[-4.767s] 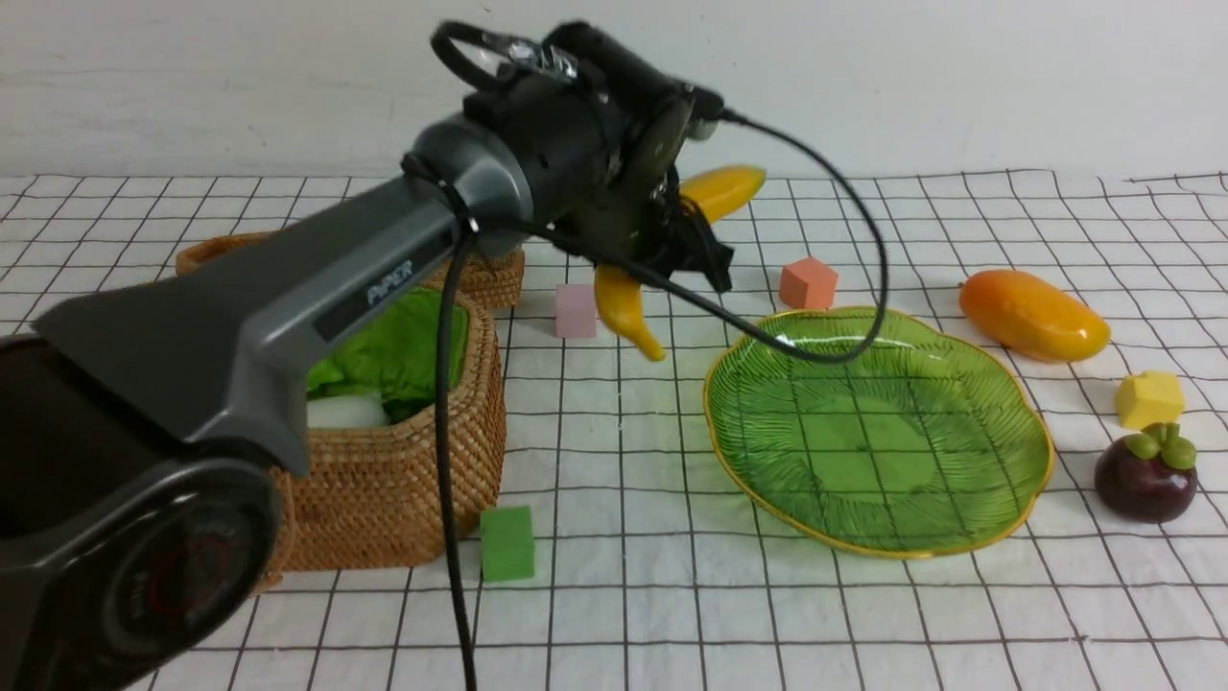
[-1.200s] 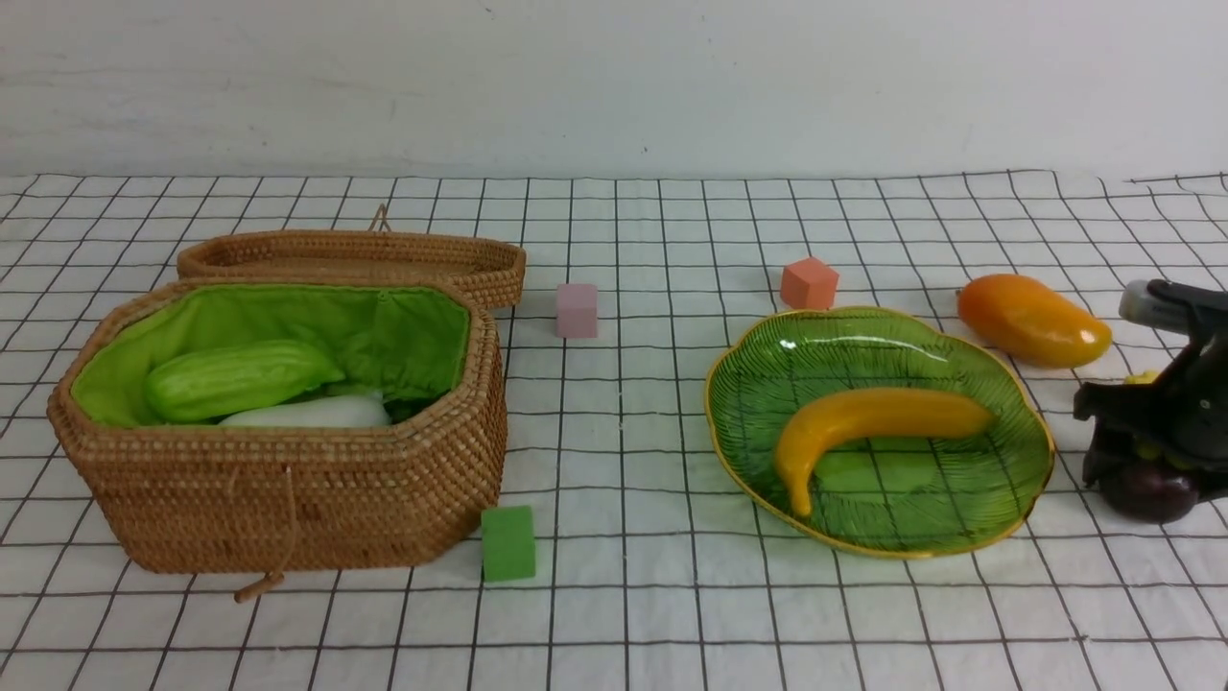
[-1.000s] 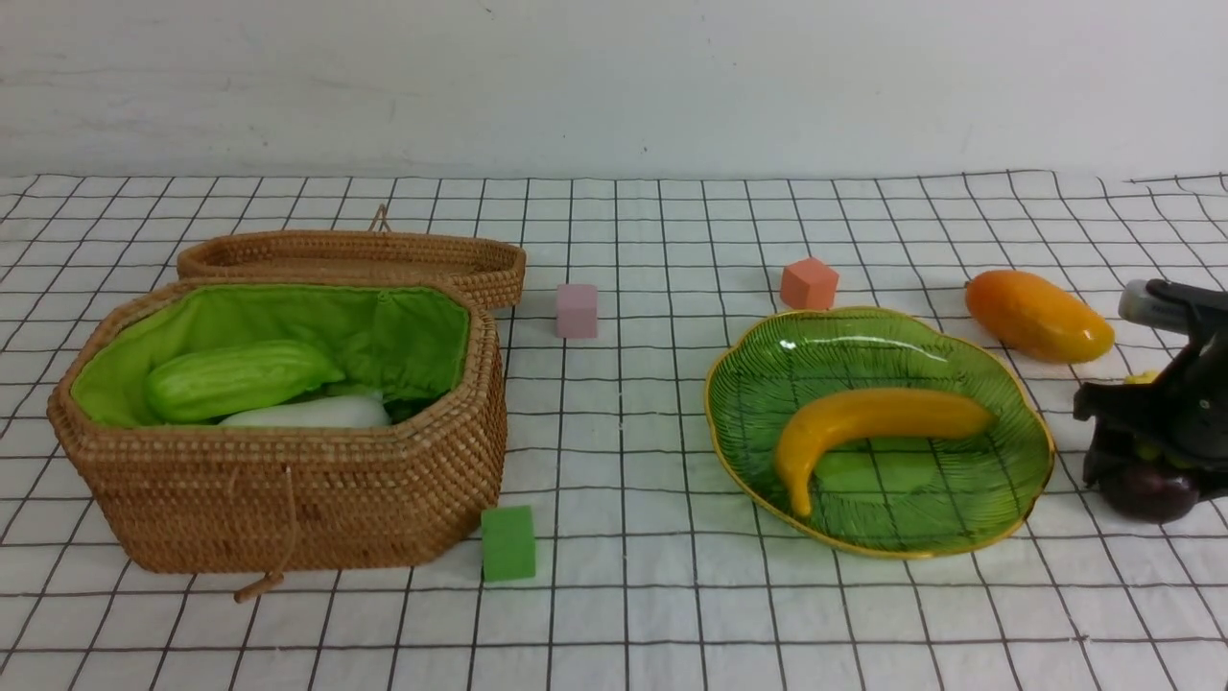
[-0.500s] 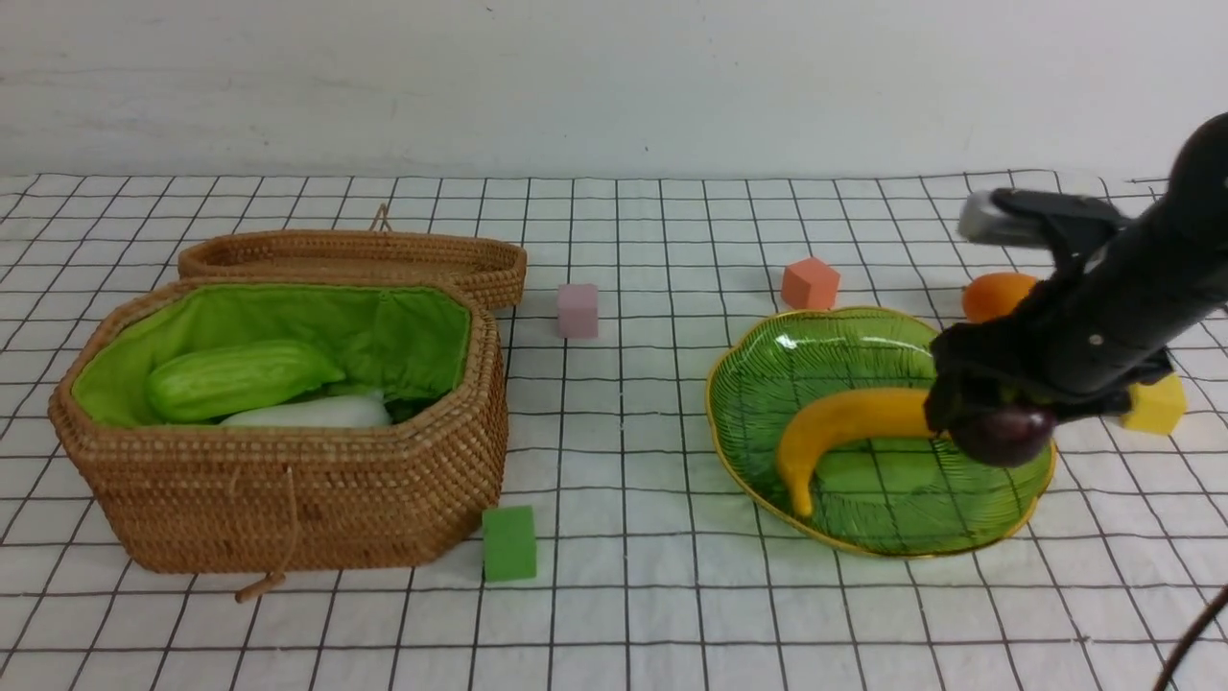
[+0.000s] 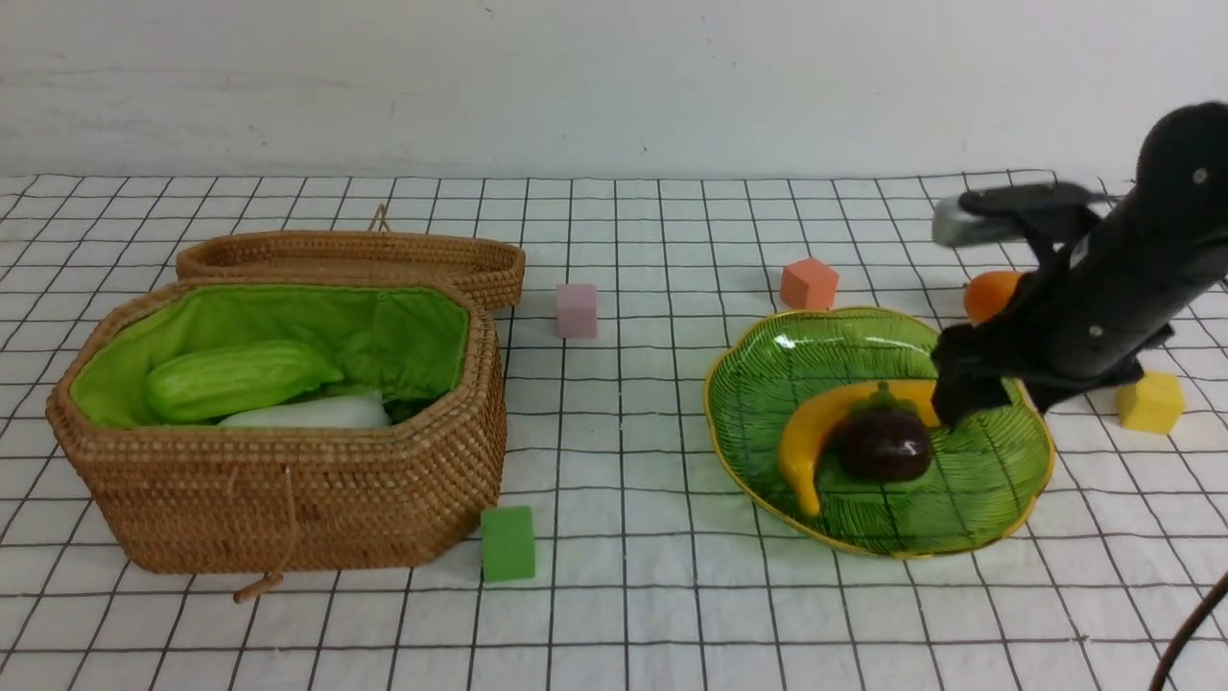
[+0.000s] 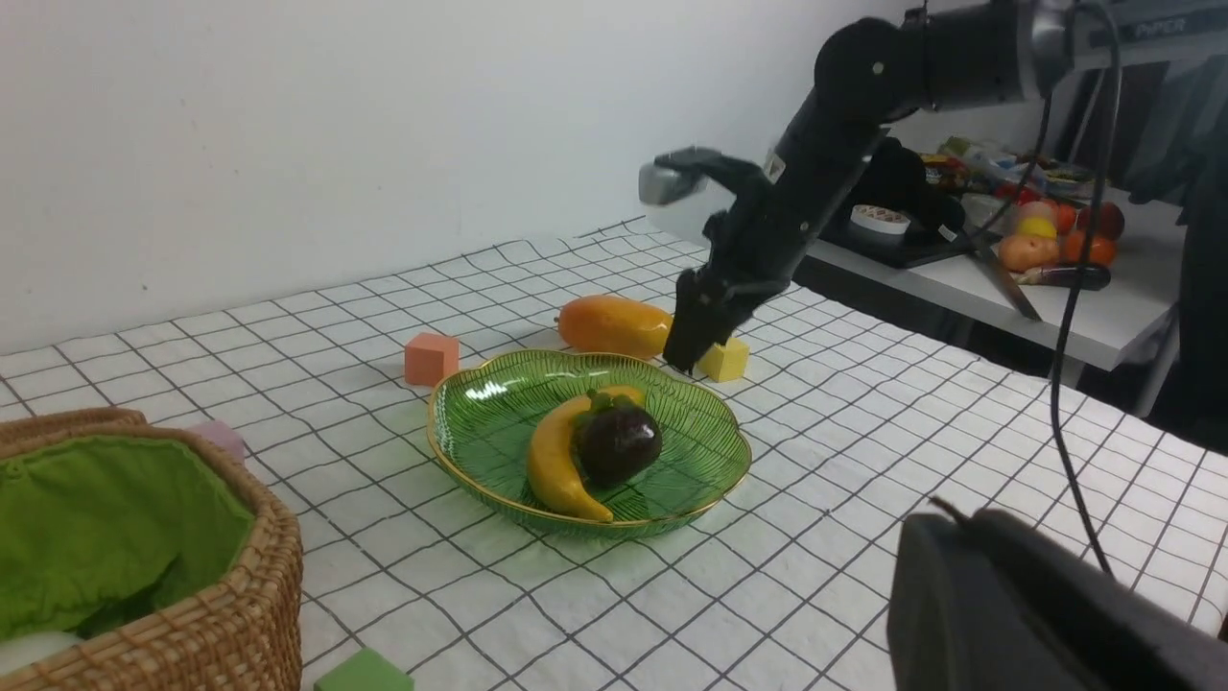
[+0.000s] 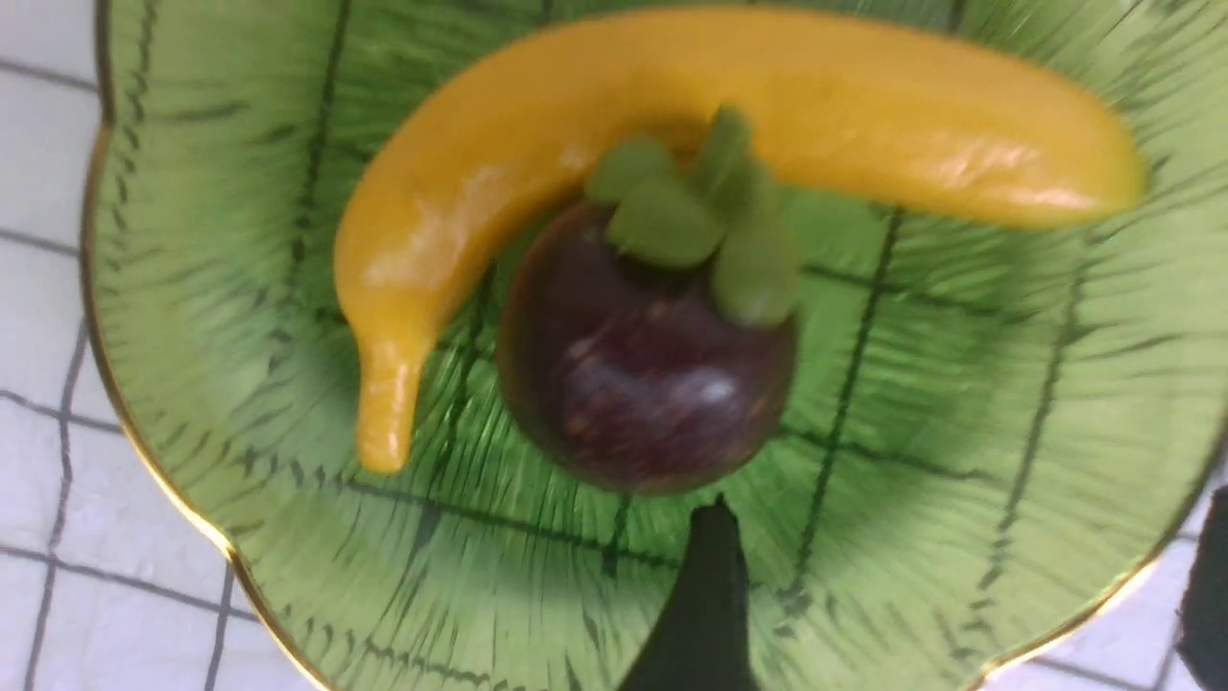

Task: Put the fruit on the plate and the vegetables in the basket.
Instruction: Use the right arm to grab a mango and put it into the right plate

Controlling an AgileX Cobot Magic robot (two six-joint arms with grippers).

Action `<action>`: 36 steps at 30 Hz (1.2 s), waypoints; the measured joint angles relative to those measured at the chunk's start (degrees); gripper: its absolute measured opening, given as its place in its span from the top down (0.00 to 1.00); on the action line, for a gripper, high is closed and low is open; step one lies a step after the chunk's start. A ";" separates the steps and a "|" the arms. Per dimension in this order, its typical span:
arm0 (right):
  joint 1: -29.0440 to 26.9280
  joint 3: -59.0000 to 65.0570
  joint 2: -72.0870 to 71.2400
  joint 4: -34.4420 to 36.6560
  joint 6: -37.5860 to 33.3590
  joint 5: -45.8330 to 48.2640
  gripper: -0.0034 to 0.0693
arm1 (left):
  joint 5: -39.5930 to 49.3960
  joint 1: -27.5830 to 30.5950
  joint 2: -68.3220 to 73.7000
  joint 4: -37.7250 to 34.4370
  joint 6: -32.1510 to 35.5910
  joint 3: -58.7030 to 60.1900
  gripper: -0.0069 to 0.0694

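On the green plate lie two fruit, the yellow banana and the dark-purple mangosteen, touching each other. My right gripper hangs open and empty just above the plate's right side, a little right of the mangosteen. The orange mango lies on the cloth behind the arm, mostly hidden. In the open basket rest two vegetables, the green cucumber and the white radish. My left gripper is a dark shape, shut, held back from the table.
Foam cubes stand on the checked cloth: pink, orange, yellow and green. The basket's lid lies open behind it. A cluttered side table stands beyond the right arm.
My right gripper lifted the mangosteen from the cloth right of the plate, carried it left over the plate and let it go beside the banana.
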 joint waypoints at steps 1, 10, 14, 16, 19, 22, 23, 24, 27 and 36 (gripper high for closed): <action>-0.69 -1.75 -0.06 -0.20 -0.12 0.39 0.14 | -0.21 0.00 0.00 0.00 0.00 0.00 0.92; -13.20 -28.10 13.83 6.27 -17.54 16.94 0.18 | -1.31 0.00 0.60 0.00 0.00 0.00 0.91; -15.52 -36.47 22.86 7.92 -26.10 16.03 0.18 | -1.13 0.00 1.24 0.00 0.00 0.00 0.90; -15.73 -39.14 25.92 7.79 -30.33 14.23 0.18 | -0.68 0.00 1.28 0.00 0.00 0.00 0.90; -15.73 -41.64 29.52 8.06 -35.91 10.36 0.16 | -0.45 0.00 1.36 0.06 0.00 0.00 0.90; -15.55 -42.11 32.31 8.55 -38.29 5.96 0.15 | -0.22 0.00 1.36 0.39 0.00 0.00 0.89; -15.55 -42.17 33.19 8.61 -38.68 5.11 0.14 | 0.01 0.00 1.36 0.59 0.00 0.00 0.89; -15.55 -42.22 33.91 8.61 -38.91 4.25 0.14 | 0.22 0.00 1.36 0.64 0.00 0.00 0.89; -15.49 -42.22 35.91 8.61 -39.23 2.83 0.14 | 1.32 0.00 1.36 0.88 0.00 0.00 0.88; -15.55 -43.24 39.22 9.30 -39.22 -2.21 0.14 | 2.95 0.00 1.43 1.91 0.00 0.05 0.88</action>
